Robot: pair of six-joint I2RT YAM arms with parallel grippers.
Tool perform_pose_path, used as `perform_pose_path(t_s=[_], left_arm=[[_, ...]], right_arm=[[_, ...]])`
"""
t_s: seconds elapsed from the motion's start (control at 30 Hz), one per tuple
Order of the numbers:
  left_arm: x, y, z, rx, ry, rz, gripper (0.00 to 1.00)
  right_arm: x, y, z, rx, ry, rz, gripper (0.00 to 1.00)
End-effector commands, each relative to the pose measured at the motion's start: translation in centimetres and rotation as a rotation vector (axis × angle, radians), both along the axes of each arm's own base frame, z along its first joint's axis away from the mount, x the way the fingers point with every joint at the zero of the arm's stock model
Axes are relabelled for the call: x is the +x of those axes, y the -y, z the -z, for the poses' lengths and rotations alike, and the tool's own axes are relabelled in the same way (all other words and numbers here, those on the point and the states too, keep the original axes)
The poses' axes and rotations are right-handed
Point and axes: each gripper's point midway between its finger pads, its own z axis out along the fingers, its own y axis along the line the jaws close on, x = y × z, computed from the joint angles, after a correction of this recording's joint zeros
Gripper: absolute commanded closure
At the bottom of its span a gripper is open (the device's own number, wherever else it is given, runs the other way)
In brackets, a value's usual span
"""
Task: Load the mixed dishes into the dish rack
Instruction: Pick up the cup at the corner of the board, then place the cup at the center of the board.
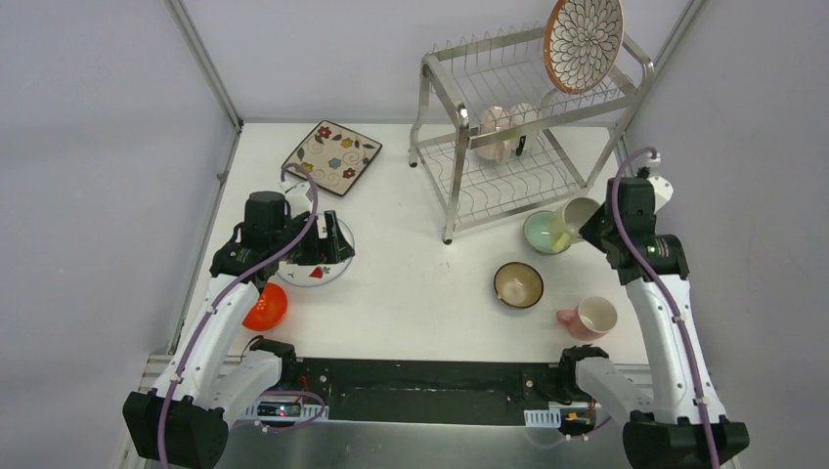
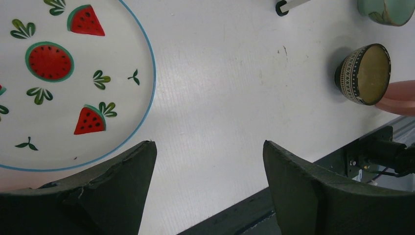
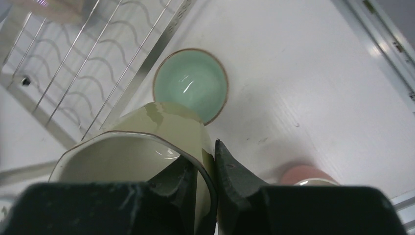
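bright, even light, seemingly overhead; soft shadows; glare on the mint bowl (image 3: 188,83).

White table (image 1: 430,293), grey walls (image 1: 98,147)

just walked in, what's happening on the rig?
Loading the rack. Right gripper is shut on the pale cup, tilted beside the mint bowl. Left gripper is open at the edge of the watermelon plate. Petal plate stands on the top tier; floral plate, orange bowl, brown bowl and pink cup lie on the table.
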Motion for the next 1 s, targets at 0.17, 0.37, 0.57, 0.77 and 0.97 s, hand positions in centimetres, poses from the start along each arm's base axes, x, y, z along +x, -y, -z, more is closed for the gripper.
perform_pose_path(t_s=[0.17,0.37,0.57,0.77,0.97], left_arm=[[-0.1,0.8,-1.4,-0.027,0.055,0.047,0.18],[-0.6,0.7,-1.2,-0.013,0.059,0.055,0.18],[-0.6,1.2,-0.6,-0.037,0.01,0.064,0.19],[-0.7,0.8,-1.4,-0.026,0.03,0.044,0.19],[-1.0,0.9,-1.2,-0.057,-0.021,0.009,0.18]], right_arm=[[-1.6,-10.1,-0.5,0.177,0.038,-0.251,1.0],[-2.0,-17.3,1.5,0.16,-0.004,-0.402,1.0],[-2.7,-24.7,3.7,0.138,0.014,-0.496,0.99],[-2.8,-29.7,8.1,0.092,-0.006,-0.523,0.97],[-2.6,-32.1,10.0,0.04,-0.022,-0.536,0.96]])
